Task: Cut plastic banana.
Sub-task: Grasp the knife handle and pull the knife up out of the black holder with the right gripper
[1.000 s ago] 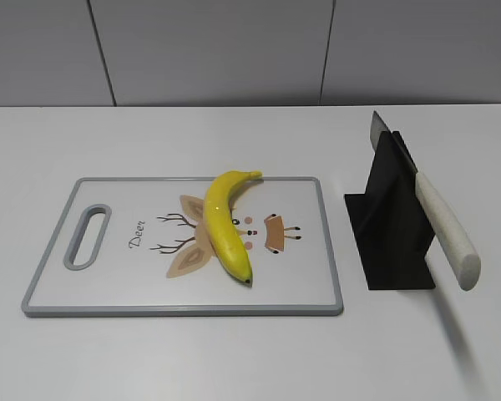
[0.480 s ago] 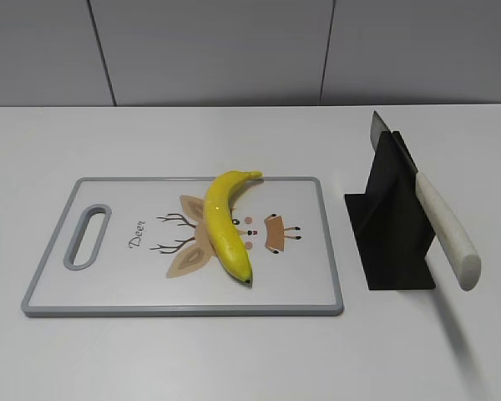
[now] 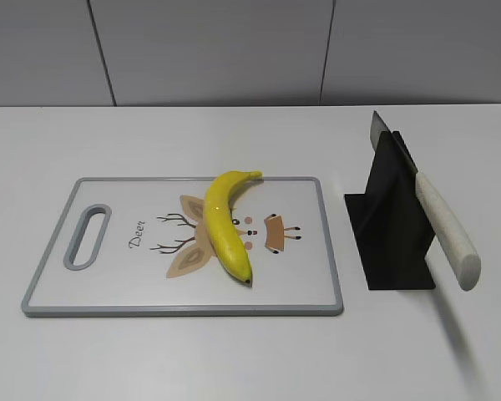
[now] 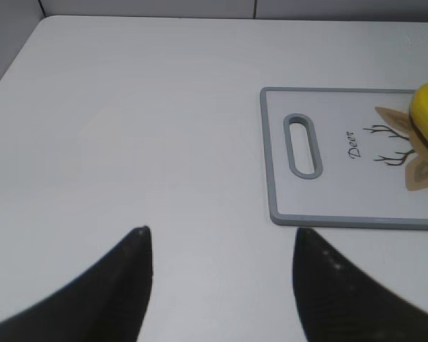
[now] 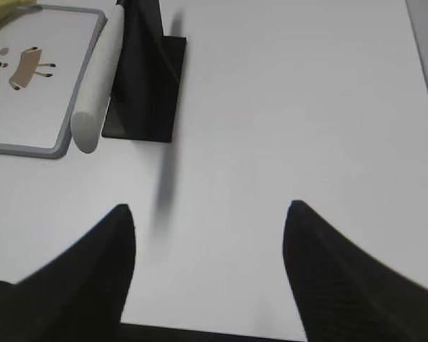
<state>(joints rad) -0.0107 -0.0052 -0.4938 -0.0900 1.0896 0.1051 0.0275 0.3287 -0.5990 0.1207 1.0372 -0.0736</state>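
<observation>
Banana lies whole on the board, nothing cut yet. Knife sits in its stand on the desk. Left tool and right tool both wide, empty. Next, probably: right tool takes the knife handle.

The exterior view looks down at a slant from the front, facing the grey back wall, taking in the whole cutting board and the black knife stand. The left wrist view hangs above the surface, left of the board, catching its handle end. The right wrist view looks down from the right, sharing the stand, the knife handle and the board's corner.
</observation>
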